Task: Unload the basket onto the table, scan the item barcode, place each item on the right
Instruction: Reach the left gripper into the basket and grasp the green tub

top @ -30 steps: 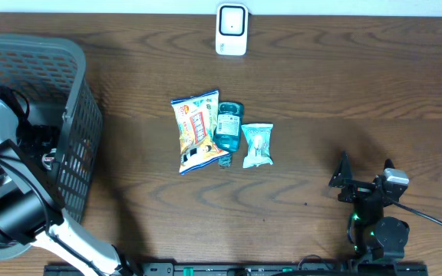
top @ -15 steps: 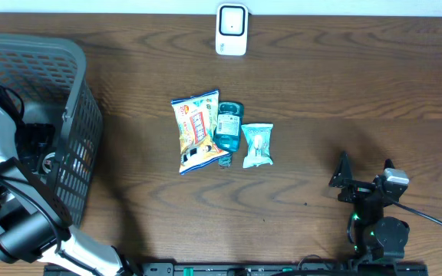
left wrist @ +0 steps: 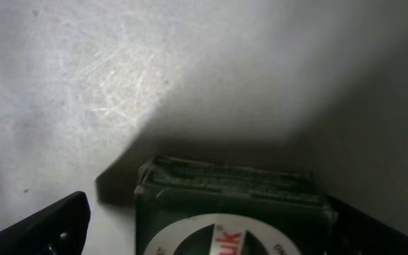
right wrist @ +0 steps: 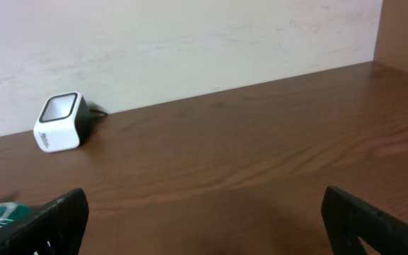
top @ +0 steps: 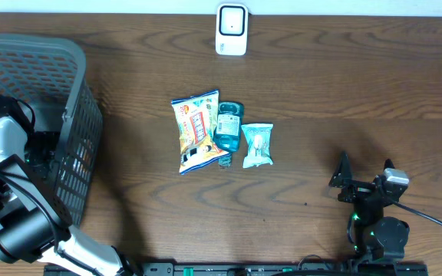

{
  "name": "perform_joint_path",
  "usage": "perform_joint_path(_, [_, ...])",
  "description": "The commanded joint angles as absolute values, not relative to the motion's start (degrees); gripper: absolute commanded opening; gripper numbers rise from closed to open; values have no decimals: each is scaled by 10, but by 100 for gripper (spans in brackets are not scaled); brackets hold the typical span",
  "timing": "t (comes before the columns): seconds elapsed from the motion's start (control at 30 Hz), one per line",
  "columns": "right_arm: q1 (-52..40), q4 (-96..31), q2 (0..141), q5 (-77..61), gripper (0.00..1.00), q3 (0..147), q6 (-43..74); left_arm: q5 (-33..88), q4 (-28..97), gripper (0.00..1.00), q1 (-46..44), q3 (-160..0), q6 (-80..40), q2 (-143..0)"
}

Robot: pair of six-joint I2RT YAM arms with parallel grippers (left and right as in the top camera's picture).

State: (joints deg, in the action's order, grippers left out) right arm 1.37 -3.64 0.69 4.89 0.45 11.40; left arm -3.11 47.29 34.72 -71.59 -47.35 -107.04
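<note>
Left hand [left wrist: 211, 223] spread around a dark green box [left wrist: 232, 202] inside the basket [top: 75, 92].
The box lies on the basket floor between this hand's 2 fingers, with a gap showing at the left finger. The right hand [right wrist: 204, 223] sits spread, low over the counter [top: 321, 84]. The scanner [top: 231, 29] stands far ahead to its left, with the snack bag [top: 196, 130], teal bottle [top: 228, 126] and pale pouch [top: 257, 144] nearer.
</note>
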Motion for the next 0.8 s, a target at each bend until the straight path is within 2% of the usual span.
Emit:
perform_joint_path(0.0, [7, -37, 3, 52, 99, 3, 120, -35, 465, 98, 346, -700, -470, -1075])
perform_joint_path(0.2, [7, -37, 3, 52, 99, 3, 120, -34, 453, 58, 346, -677, -466, -1075])
perform_joint_path(0.3, [7, -37, 3, 52, 99, 3, 120, -35, 454, 47, 347, -677, -465, -1075])
perform_joint_path(0.4, [7, -37, 3, 52, 99, 3, 120, -34, 454, 42, 347, -682, -460, -1074])
perform_joint_path(0.6, [7, -37, 3, 52, 99, 3, 120, -34, 500, 40, 347, -731, -455, -1045])
perform_joint_path(0.77, [7, -37, 3, 52, 99, 3, 120, -34, 540, 40, 347, -784, -448, -965])
